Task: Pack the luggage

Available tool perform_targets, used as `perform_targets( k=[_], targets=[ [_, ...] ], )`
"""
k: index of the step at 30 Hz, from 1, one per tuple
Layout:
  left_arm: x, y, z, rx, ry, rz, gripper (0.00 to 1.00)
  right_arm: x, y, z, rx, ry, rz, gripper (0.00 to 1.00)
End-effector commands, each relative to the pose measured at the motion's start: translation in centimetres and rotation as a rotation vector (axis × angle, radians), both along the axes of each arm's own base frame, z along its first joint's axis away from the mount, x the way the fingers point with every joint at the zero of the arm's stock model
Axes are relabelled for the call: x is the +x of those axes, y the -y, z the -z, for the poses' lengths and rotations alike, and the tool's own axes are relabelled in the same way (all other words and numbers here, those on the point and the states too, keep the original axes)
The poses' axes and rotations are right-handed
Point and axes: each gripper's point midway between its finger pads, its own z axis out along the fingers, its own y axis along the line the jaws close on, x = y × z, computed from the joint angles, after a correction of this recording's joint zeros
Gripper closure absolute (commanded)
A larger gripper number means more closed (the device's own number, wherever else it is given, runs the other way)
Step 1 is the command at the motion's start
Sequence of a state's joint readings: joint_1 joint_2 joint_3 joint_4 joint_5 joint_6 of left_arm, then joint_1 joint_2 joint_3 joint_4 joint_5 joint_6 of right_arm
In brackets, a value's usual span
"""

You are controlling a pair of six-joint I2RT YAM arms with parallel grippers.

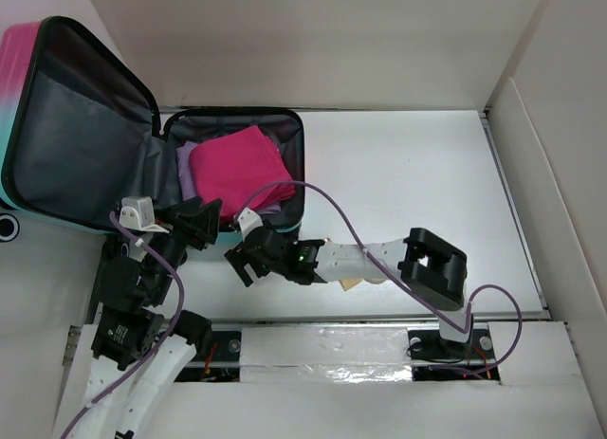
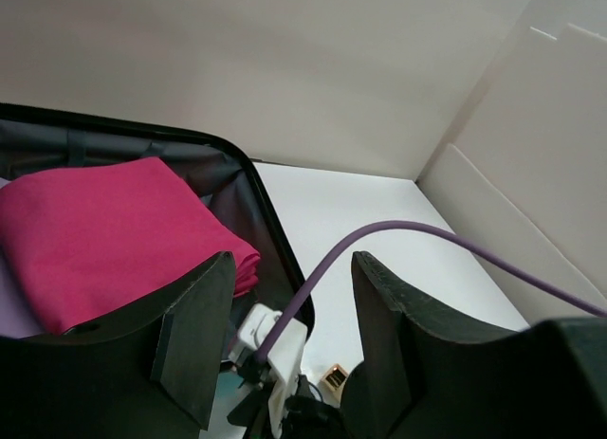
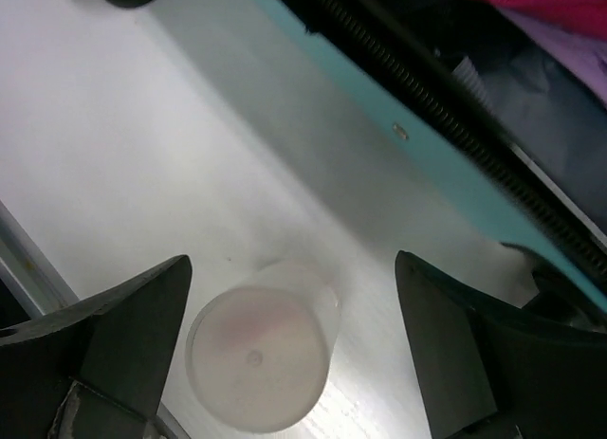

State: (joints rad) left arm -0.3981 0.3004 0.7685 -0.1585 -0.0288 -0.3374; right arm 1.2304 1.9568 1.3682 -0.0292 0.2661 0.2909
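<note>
The luggage [image 1: 302, 164] lies open at the left. Its lid [image 1: 76, 136] stands up showing dark grey lining and a pink-to-teal shell. Inside the base a folded magenta cloth [image 1: 242, 169] rests on a lilac cloth [image 1: 187, 169]. My left gripper [image 1: 201, 216] hovers at the luggage's near edge, open, with nothing between its fingers [image 2: 194, 316]. The magenta cloth [image 2: 104, 230] lies beyond it. My right gripper [image 1: 243, 264] sits just in front of the luggage, open. A white translucent cylinder [image 3: 264, 354] stands on the table between its fingers [image 3: 142, 316], untouched. The luggage's teal shell [image 3: 446, 178] runs alongside.
A purple cable [image 1: 322, 197] loops from the right wrist over the luggage's corner and crosses the left wrist view. A small tan object [image 1: 350, 283] lies under the right arm. White walls [image 1: 531, 126] enclose the table at the back and right.
</note>
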Motion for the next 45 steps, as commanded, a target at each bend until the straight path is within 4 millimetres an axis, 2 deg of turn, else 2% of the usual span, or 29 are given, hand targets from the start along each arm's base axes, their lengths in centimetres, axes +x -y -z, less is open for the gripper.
perform_targets(
  k=[1, 5, 7, 10, 16, 17, 19, 20, 21, 22, 23, 24, 25, 26, 28, 30, 31, 32, 33, 34, 35, 36, 37, 38, 39, 41, 42, 43, 45],
  targets=[
    [-0.4, -0.2, -1.4, -0.010, 0.052, 0.000, 0.51, -0.2, 0.0, -1.0, -0.024, 0.055, 0.044, 0.08],
    [-0.5, -0.1, -1.4, -0.011, 0.052, 0.003, 0.51, -0.4, 0.2, 0.4, -0.063, 0.049, 0.065, 0.23],
    [-0.4, -0.1, -1.4, -0.011, 0.052, 0.003, 0.51, -0.7, 0.1, 0.3, -0.064, 0.049, 0.073, 0.43],
    [-0.4, -0.1, -1.3, -0.011, 0.048, 0.003, 0.51, -0.5, 0.0, -1.5, -0.030, 0.060, 0.086, 0.56],
    [-0.5, -0.4, -1.6, -0.017, 0.051, -0.011, 0.51, -0.7, -1.8, -13.6, 0.312, 0.114, -0.030, 0.57],
    [-0.5, -0.7, -1.6, -0.020, 0.051, -0.028, 0.51, 0.7, -2.0, -15.7, 0.373, 0.128, -0.033, 0.57],
    [-0.6, -1.4, -1.8, -0.028, 0.054, -0.058, 0.51, 2.5, -3.7, -16.7, 0.421, 0.127, -0.049, 0.57],
    [-0.6, -2.0, -1.9, -0.035, 0.054, -0.091, 0.51, 4.7, -4.5, -20.5, 0.491, 0.166, -0.025, 0.57],
    [-0.7, -2.3, -2.0, -0.044, 0.059, -0.103, 0.51, 6.0, -5.0, -21.1, 0.501, 0.174, -0.008, 0.57],
    [-0.8, -2.5, -2.1, -0.048, 0.063, -0.110, 0.51, 7.6, -6.2, -19.8, 0.501, 0.162, 0.017, 0.52],
    [-0.8, -2.7, -2.1, -0.052, 0.064, -0.120, 0.51, 8.7, -6.8, -20.8, 0.545, 0.164, 0.035, 0.40],
    [-0.9, -2.8, -2.1, -0.052, 0.064, -0.123, 0.52, 10.8, -6.9, -23.5, 0.637, 0.187, 0.054, 0.29],
    [-0.8, -2.8, -2.0, -0.053, 0.061, -0.125, 0.52, 11.3, -8.5, -21.4, 0.659, 0.109, 0.019, 0.06],
    [-0.8, -2.8, -2.0, -0.052, 0.061, -0.126, 0.51, 12.0, -8.9, -21.1, 0.670, 0.071, -0.003, 0.00],
    [-0.8, -2.8, -2.0, -0.051, 0.060, -0.128, 0.51, 12.7, -8.8, -19.3, 0.639, -0.037, -0.057, 0.00],
    [-0.8, -2.6, -2.0, -0.051, 0.060, -0.117, 0.51, 12.9, -7.0, -20.0, 0.665, -0.008, -0.020, 0.00],
    [-0.8, -2.5, -2.0, -0.051, 0.063, -0.113, 0.51, 12.7, -5.1, -15.2, 0.586, -0.033, 0.039, 0.00],
    [-0.9, -2.3, -2.0, -0.049, 0.064, -0.101, 0.51, 12.2, -2.7, -18.3, 0.626, 0.013, 0.059, 0.00],
    [-0.9, -2.2, -2.0, -0.046, 0.065, -0.095, 0.51, 12.0, -1.2, -18.5, 0.632, 0.040, 0.089, 0.09],
    [-0.9, -2.2, -2.1, -0.047, 0.068, -0.093, 0.51, 11.6, 1.5, -14.2, 0.539, 0.033, 0.153, 0.20],
    [-0.9, -1.9, -2.0, -0.045, 0.066, -0.077, 0.51, 11.1, 3.2, -13.7, 0.510, 0.047, 0.175, 0.37],
    [-0.8, -1.8, -2.0, -0.041, 0.064, -0.077, 0.51, 10.2, 5.6, -15.6, 0.518, 0.080, 0.201, 0.55],
    [-0.9, -1.6, -1.9, -0.041, 0.060, -0.066, 0.51, 10.0, 7.7, -14.5, 0.465, 0.104, 0.263, 0.82],
    [-0.9, -1.5, -1.9, -0.040, 0.061, -0.060, 0.51, 8.5, 9.7, -10.9, 0.376, 0.080, 0.284, 0.91],
    [-0.7, -1.4, -1.8, -0.038, 0.057, -0.059, 0.51, 7.8, 12.1, -10.5, 0.333, 0.081, 0.323, 0.93],
    [-0.9, -1.2, -1.9, -0.038, 0.063, -0.045, 0.51, 6.6, 15.0, -7.5, 0.247, 0.050, 0.401, 0.83],
    [-0.9, -1.2, -1.9, -0.038, 0.065, -0.044, 0.51, 5.4, 17.1, -4.2, 0.143, 0.009, 0.411, 0.75],
    [-0.9, -1.1, -1.9, -0.039, 0.063, -0.040, 0.51, 4.5, 17.6, -3.2, 0.111, -0.005, 0.406, 0.53],
    [-0.7, -0.9, -1.7, -0.035, 0.058, -0.036, 0.51, 3.3, 19.8, -0.2, -0.009, -0.031, 0.437, 0.36]
  ],
)
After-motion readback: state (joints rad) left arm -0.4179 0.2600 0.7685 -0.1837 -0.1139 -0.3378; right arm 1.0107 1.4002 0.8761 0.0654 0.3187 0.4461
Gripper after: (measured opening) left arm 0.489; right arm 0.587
